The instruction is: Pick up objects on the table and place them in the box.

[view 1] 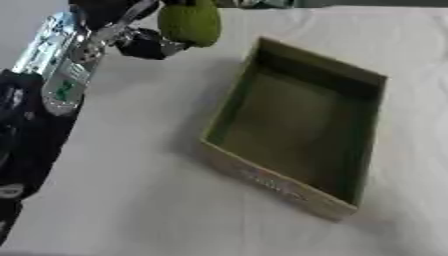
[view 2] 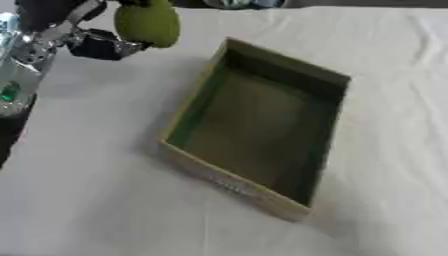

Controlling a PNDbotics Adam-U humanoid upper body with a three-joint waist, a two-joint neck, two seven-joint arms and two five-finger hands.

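Got the green fruit in my left hand, box is next.

My left hand [view 1: 149, 42] has its fingers curled round the fruit [view 1: 189, 21], up at the far left, off the table and held out roughly level. The box [view 1: 366, 130] sits just to the right and nearer me, open, looks empty, long side running diagonally from far right toward near left. Its far-left wall is the closest edge to the fruit, so I reckon it's a short carry right and over that rim. Loads of bare cloth [view 1: 131, 200] all round it. Right hand isn't showing at all.
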